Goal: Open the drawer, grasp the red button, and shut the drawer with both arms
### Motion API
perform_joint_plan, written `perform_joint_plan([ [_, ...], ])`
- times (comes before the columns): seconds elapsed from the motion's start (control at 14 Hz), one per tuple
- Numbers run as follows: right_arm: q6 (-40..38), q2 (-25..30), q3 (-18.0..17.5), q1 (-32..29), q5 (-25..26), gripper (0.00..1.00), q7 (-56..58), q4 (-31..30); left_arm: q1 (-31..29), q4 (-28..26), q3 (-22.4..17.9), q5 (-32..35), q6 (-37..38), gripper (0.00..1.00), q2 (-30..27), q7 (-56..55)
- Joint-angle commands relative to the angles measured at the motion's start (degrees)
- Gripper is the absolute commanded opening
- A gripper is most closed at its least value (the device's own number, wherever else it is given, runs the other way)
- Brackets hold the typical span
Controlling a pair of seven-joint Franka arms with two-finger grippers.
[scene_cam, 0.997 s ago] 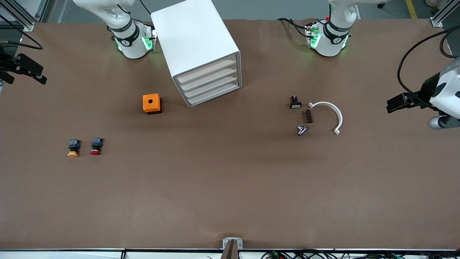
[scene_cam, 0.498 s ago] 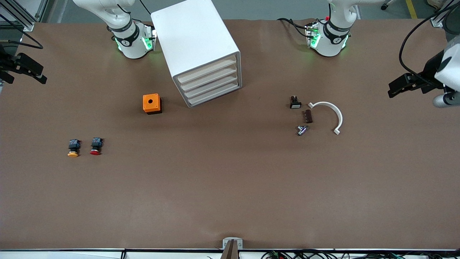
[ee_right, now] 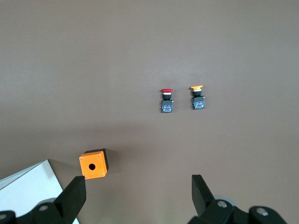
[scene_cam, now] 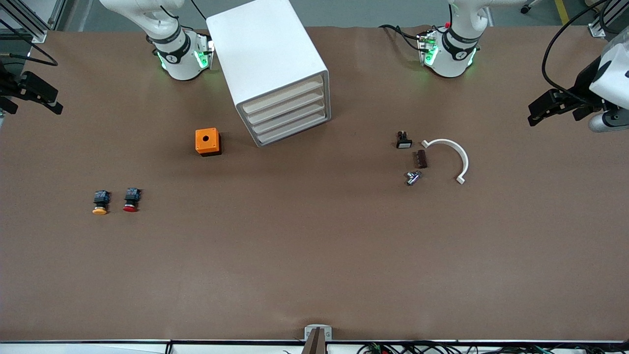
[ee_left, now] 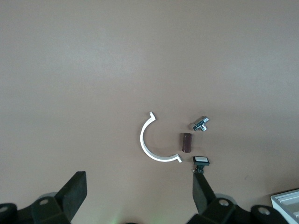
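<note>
Button (scene_cam: 130,200) with the red cap lies on its side on the table (scene_cam: 314,255) toward the right arm's end, just beside a yellow-capped button (scene_cam: 100,202) and apart from it; both sit nearer the front camera than the orange box

Largest to smallest: the white cabinet (scene_cam: 269,69) stands between the two arm bases, turned at an angle, all four of its drawers (scene_cam: 286,114) pushed in. The left gripper (scene_cam: 545,109) hangs over the left arm's end of the table with its fingers (ee_left: 74,192) spread wide and nothing between them. The right gripper (scene_cam: 37,93) hangs over the right arm's end, also spread wide and empty. The orange box (scene_cam: 207,141), a hole in its top face, sits beside the cabinet. Toward the left arm's end lie a white curved clip (scene_cam: 449,157), a white-capped black part (scene_cam: 404,140), a brown block (scene_cam: 421,159) and a small metal piece (scene_cam: 413,177), close together but apart
</note>
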State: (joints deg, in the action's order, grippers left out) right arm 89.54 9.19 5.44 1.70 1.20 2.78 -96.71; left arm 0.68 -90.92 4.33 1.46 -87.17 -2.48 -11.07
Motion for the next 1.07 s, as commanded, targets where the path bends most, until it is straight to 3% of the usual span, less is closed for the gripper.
perform_joint_plan([
  [0.0,0.2,0.2,-0.2,0.1,0.7,1.00,-0.1,0.4,-0.7,0.1,0.0,-0.6,-0.4,1.00,-0.3,1.4],
  [1.0,0.3,-0.9,-0.2,0.1,0.9,1.00,-0.1,1.3,-0.3,0.1,0.1,-0.5,0.2,1.00,0.0,1.2],
])
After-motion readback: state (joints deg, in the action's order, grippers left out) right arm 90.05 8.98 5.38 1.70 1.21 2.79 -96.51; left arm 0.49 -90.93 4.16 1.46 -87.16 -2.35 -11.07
